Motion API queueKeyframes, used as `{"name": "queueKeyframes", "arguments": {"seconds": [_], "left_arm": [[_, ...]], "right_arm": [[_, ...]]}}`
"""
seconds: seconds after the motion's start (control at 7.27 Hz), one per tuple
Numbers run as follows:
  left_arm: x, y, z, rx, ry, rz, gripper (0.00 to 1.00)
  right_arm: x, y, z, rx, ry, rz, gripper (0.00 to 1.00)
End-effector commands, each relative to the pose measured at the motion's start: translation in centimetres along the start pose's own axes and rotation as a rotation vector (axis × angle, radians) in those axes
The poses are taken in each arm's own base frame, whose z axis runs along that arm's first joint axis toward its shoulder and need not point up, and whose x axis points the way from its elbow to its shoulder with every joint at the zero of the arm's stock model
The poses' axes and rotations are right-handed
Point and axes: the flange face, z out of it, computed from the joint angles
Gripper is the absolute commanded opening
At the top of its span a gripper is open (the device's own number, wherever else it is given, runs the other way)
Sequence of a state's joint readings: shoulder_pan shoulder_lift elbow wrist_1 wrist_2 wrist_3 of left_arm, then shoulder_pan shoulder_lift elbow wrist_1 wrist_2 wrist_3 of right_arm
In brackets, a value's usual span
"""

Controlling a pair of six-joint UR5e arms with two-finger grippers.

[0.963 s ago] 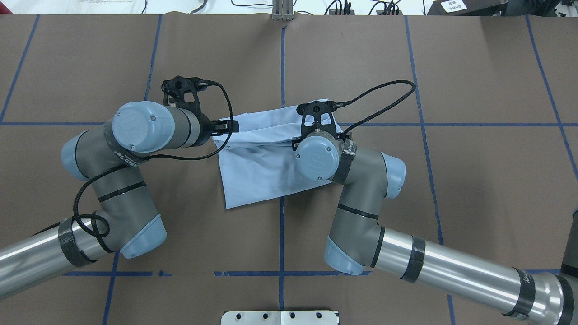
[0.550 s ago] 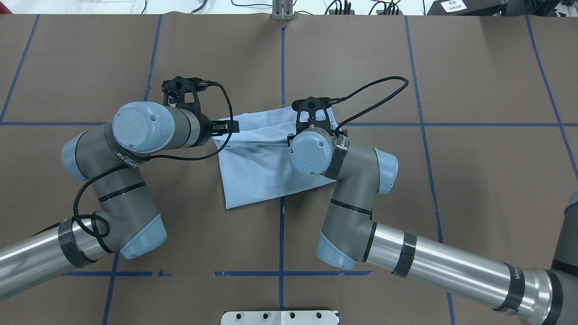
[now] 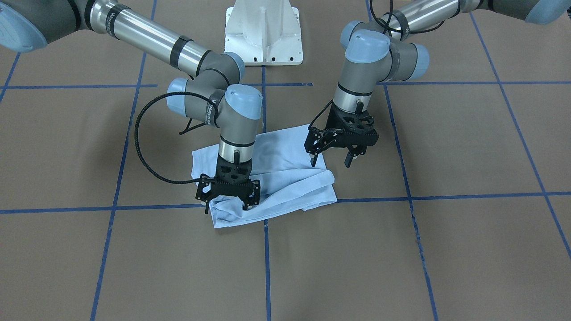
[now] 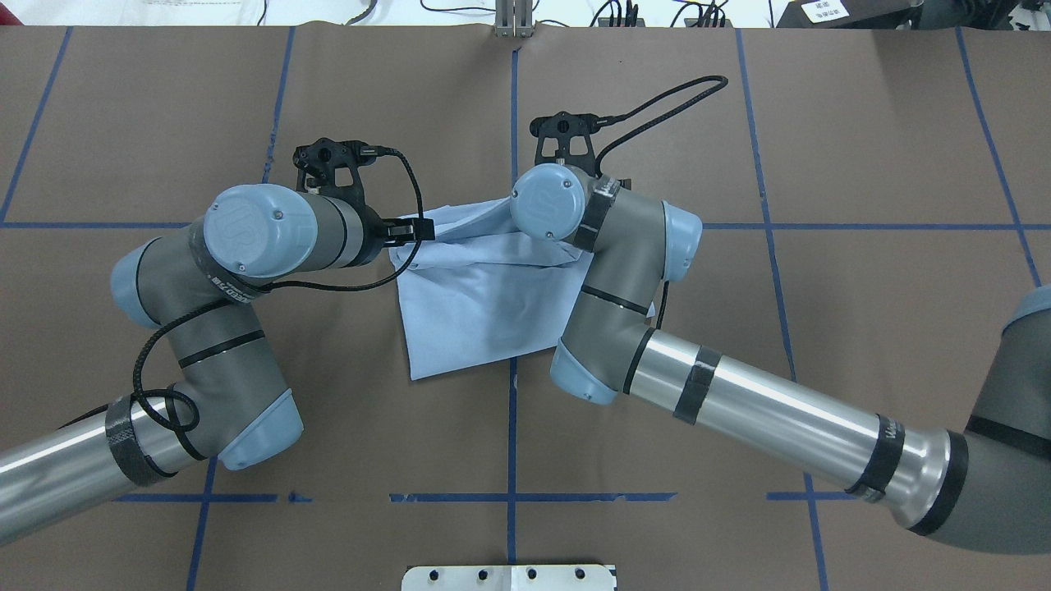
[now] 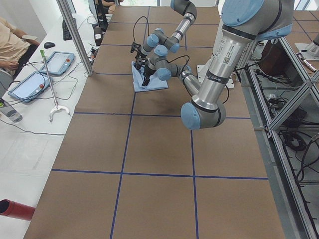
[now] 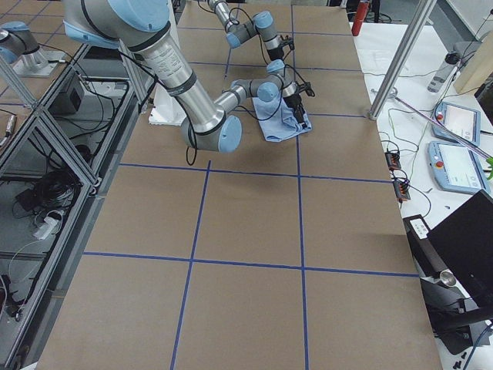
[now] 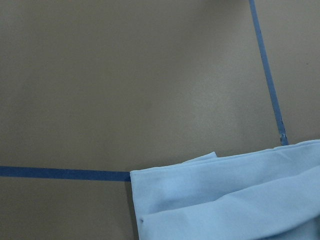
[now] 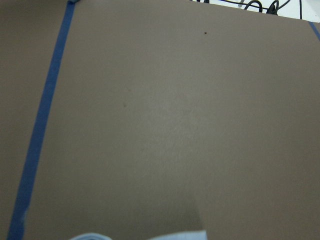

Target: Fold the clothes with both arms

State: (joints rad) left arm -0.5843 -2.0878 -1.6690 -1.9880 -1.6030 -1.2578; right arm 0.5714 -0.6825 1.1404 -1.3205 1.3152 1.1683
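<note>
The light blue T-shirt (image 3: 285, 178) lies folded into a rough rectangle at the table's middle (image 4: 468, 304). In the front-facing view my right gripper (image 3: 226, 206) is down at the shirt's edge farthest from the robot. It stands open, its fingertips (image 3: 247, 205) straddling a bunched corner of cloth. My left gripper (image 3: 331, 161) hangs open just above the shirt's opposite side edge, holding nothing. The left wrist view shows a folded shirt corner (image 7: 225, 200) on a blue tape line. A thin sliver of shirt (image 8: 175, 236) shows at the bottom of the right wrist view. The chest print, collar and label are hidden.
Brown paper with a blue tape grid (image 3: 401, 198) covers the table. The white pedestal base (image 3: 263, 31) stands at the robot's side. Beyond the table's far edge are a metal post (image 5: 75, 35), tablets (image 5: 42, 69) and a seated person (image 5: 10, 45).
My right arm has reached farther away from the robot, carrying its gripper across the shirt to its far edge. The left arm and the shirt's outline look unchanged.
</note>
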Motion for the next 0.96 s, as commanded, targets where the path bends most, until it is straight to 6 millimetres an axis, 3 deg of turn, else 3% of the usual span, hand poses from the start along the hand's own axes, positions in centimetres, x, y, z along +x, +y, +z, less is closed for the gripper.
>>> {"name": "queueKeyframes", "arguments": {"seconds": [0.0, 0.28, 0.41, 0.55, 0.69, 0.83], "left_arm": [[0.0, 0.0, 0.0, 0.0, 0.0, -0.003, 1.0], [-0.4, 0.1, 0.1, -0.002, -0.006, -0.005, 1.0], [-0.3, 0.2, 0.2, -0.003, -0.004, -0.004, 1.0], [-0.3, 0.2, 0.2, -0.003, -0.004, -0.004, 1.0], [-0.3, 0.2, 0.2, -0.003, -0.004, -0.004, 1.0], [-0.3, 0.2, 0.2, -0.003, -0.004, -0.004, 1.0]], "right_arm": [[1.9, -3.8, 3.2, 0.026, 0.011, 0.002, 1.0], [0.7, -5.4, 0.6, -0.029, -0.079, 0.008, 1.0], [0.6, -5.5, -2.1, -0.02, -0.141, 0.025, 1.0], [-0.5, -2.1, -4.2, -0.051, -0.198, 0.006, 1.0], [-0.5, 0.5, -4.9, -0.076, -0.194, 0.077, 1.0], [-0.8, 2.6, -5.9, -0.071, -0.163, 0.148, 0.85]]}}
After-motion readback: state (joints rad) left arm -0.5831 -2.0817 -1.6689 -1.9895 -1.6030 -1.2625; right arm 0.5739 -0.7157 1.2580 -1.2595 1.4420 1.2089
